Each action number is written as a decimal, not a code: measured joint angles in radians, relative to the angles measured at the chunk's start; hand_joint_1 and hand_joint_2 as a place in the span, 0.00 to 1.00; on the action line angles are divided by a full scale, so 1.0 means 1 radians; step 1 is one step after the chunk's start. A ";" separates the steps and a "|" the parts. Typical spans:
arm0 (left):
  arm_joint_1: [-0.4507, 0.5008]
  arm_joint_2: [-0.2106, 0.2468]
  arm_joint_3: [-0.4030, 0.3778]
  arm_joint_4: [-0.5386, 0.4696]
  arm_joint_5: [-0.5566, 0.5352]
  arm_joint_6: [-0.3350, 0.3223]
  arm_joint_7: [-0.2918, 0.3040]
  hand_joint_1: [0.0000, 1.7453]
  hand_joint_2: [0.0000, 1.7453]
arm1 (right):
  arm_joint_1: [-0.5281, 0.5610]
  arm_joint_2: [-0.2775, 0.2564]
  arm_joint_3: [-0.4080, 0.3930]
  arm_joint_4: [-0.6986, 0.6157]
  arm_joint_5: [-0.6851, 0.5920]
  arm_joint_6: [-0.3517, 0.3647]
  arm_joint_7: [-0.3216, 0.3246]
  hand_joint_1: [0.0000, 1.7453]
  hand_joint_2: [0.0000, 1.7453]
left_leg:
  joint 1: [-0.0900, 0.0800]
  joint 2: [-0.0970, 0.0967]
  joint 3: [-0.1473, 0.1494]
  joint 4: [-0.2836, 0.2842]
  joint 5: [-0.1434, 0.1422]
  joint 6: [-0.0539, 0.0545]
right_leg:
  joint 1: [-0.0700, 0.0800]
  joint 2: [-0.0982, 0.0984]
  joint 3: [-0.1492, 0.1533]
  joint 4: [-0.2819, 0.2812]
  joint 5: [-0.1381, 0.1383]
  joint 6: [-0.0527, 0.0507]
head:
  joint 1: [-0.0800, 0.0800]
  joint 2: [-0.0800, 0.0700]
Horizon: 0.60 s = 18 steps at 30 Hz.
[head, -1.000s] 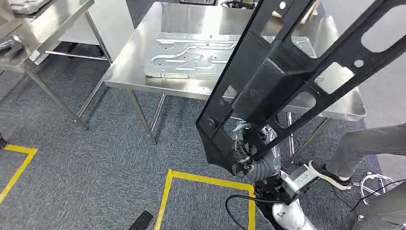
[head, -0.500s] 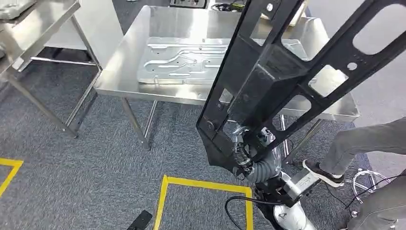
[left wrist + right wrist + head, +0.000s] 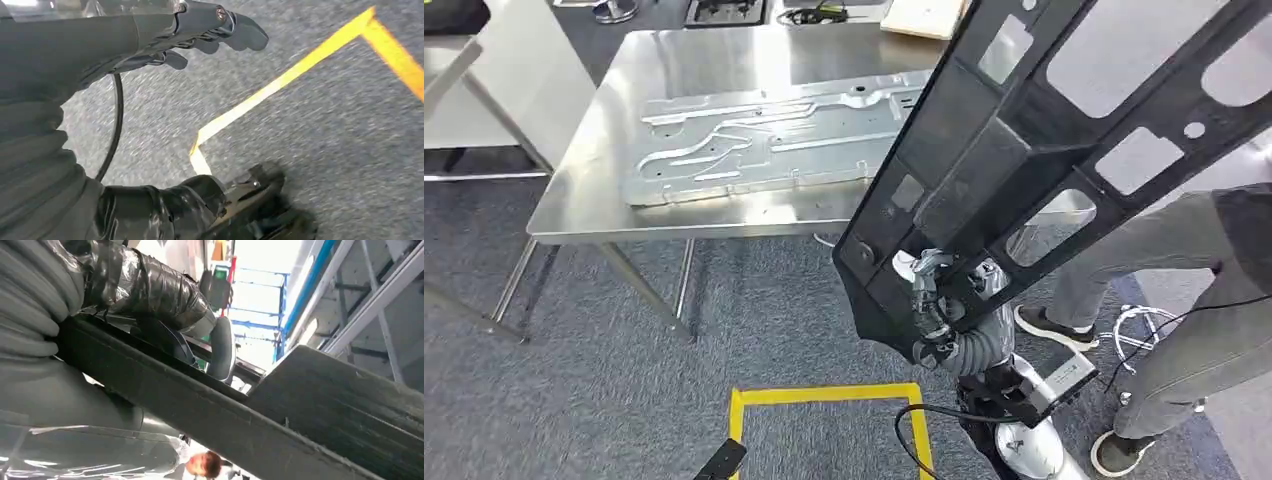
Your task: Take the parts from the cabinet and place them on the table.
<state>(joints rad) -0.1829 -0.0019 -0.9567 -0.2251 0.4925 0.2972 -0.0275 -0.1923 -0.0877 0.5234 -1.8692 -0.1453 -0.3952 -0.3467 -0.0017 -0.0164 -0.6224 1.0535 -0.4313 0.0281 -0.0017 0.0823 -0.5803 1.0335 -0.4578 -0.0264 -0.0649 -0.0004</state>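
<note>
- Your left hand (image 3: 200, 35) hangs over the carpet (image 3: 320, 130) holding nothing, fingers loosely spread; motion blur smears the floor.
- One silver plate (image 3: 764, 140) lies flat on one of two steel tables (image 3: 574, 215).
- One black frame (image 3: 1044, 150), cut off at top and right, hides part of the table.
- Your right hand (image 3: 939, 305) grips the frame's lower end, fingers mostly hidden.
- One person's legs (image 3: 1164, 270) stand right.
</note>
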 joint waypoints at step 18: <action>-0.002 -0.001 0.000 -0.002 0.002 0.003 0.000 0.00 1.00 | 0.004 0.000 -0.004 0.001 0.002 -0.011 0.008 1.00 1.00 | 0.012 0.026 0.072 -0.036 -0.066 -0.031 | -0.024 -0.082 -0.049 0.019 0.020 0.052 | 0.009 0.000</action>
<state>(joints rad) -0.1850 -0.0027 -0.9564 -0.2274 0.4940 0.2998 -0.0278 -0.1887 -0.0877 0.5196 -1.8677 -0.1434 -0.4059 -0.3392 0.0101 0.0092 -0.5500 1.0172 -0.4975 -0.0026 -0.0257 -0.0001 -0.6289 1.0524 -0.4381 0.0258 -0.0561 -0.0004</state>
